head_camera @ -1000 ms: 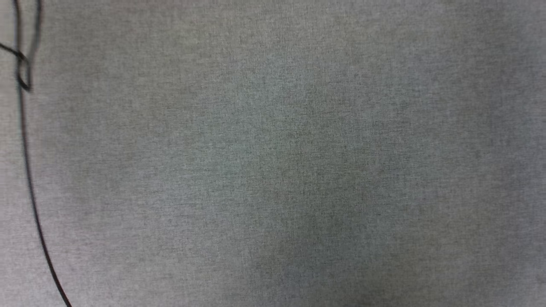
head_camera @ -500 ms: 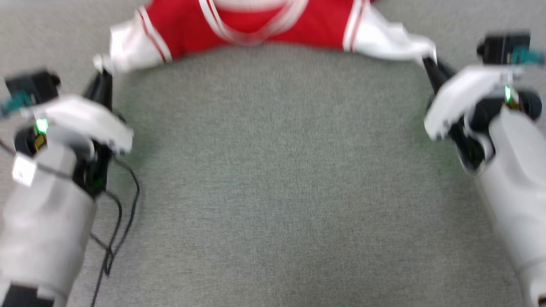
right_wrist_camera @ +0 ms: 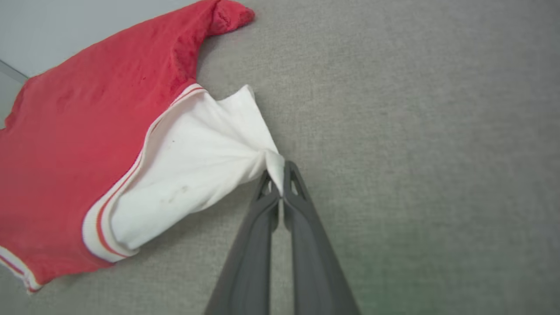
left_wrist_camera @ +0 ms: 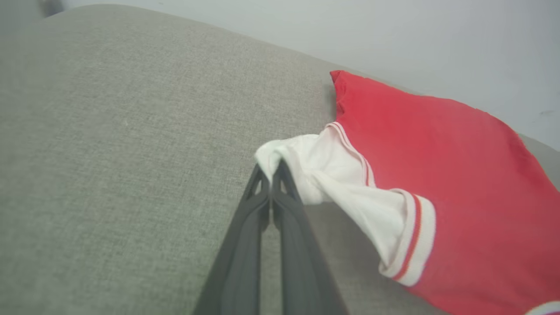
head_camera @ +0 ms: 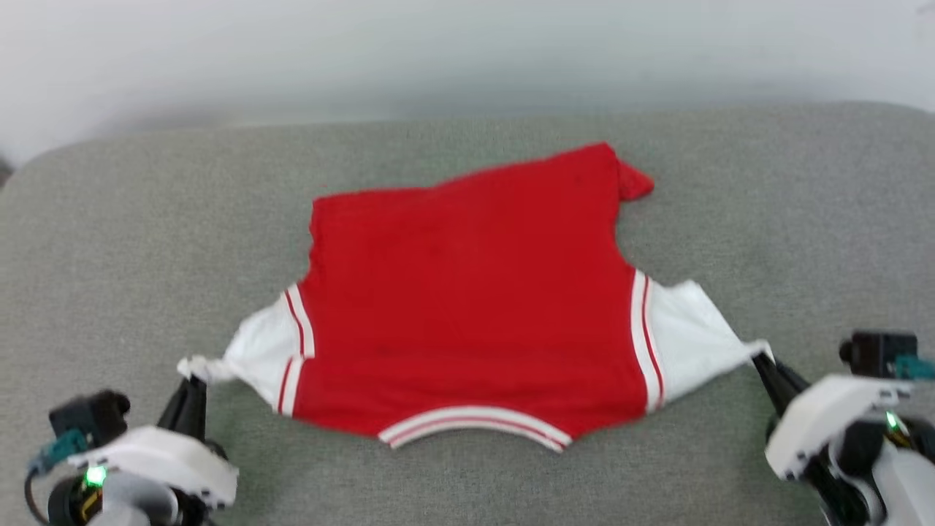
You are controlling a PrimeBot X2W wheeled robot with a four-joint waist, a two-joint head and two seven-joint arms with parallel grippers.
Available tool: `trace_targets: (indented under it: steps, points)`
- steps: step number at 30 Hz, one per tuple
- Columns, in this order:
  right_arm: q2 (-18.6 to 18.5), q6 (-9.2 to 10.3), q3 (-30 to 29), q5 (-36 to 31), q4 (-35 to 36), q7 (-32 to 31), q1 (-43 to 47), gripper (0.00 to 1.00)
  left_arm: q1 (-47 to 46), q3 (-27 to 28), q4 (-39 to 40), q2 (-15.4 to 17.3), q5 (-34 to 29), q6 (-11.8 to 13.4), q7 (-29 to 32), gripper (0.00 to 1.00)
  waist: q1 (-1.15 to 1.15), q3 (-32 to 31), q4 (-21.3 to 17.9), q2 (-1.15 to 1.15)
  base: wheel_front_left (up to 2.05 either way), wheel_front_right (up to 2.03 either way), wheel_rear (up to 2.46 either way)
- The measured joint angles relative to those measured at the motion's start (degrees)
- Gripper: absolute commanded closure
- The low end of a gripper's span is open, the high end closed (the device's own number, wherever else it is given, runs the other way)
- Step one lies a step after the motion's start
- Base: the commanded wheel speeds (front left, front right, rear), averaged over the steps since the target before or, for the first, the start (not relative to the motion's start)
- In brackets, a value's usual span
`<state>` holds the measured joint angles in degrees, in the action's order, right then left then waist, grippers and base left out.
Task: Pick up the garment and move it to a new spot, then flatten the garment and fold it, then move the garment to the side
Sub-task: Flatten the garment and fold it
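Observation:
The garment (head_camera: 467,292), a red T-shirt with white sleeves and striped trim, lies spread on the grey fabric surface (head_camera: 109,241), plain red side up, collar toward me. My left gripper (head_camera: 191,380) is shut on the tip of its left white sleeve (left_wrist_camera: 306,175). My right gripper (head_camera: 763,359) is shut on the tip of the right white sleeve (right_wrist_camera: 197,162). Both sleeves are pulled taut outward. In the left wrist view, the left gripper (left_wrist_camera: 272,168) pinches bunched white cloth. In the right wrist view, the right gripper (right_wrist_camera: 280,175) pinches a thin fold. The far right hem corner (head_camera: 634,181) is curled.
The grey surface has a rounded far edge (head_camera: 467,120) with a pale wall (head_camera: 467,51) behind it. Open grey cloth lies left, right and in front of the shirt.
The head camera has tilted up from the bare surface, bringing the whole shirt and far edge into view. Both grippers keep their hold on the sleeves.

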<state>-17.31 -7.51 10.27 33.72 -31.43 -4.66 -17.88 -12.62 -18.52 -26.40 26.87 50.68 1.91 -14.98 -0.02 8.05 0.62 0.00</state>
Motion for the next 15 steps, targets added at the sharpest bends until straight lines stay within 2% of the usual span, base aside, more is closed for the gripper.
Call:
trace_targets:
  steps: [3, 6, 11, 15]
  points:
    - [0.3, -0.01, -5.0, -1.1, 5.6, -2.6, 8.1, 1.00, 6.7, 0.4, 6.5, 1.1, 0.1, 3.4, 0.6, 1.00, 0.00, -2.2, 0.2, 0.00, 0.00, 0.00, 0.00]
    - [2.2, -0.02, -10.3, -3.3, 12.5, -6.8, 16.6, 1.00, 12.6, 0.6, 13.7, 2.8, 0.4, 7.0, 2.5, 1.00, -0.01, -4.1, 0.7, 0.00, 0.00, 0.00, 0.00]
    - [7.7, -0.01, -18.6, -7.7, 24.4, -15.1, 29.1, 1.00, 21.4, 0.8, 23.4, 5.0, 0.8, 12.5, 5.9, 1.00, 0.00, -6.0, 2.1, 0.00, 0.00, 0.00, 0.00]
    - [11.8, -0.02, -22.9, -11.0, 31.4, -21.4, 36.3, 1.00, 26.1, 1.1, 28.2, 5.9, 1.5, 15.4, 7.6, 1.00, 0.00, -7.0, 3.1, 0.00, 0.00, 0.00, 0.00]
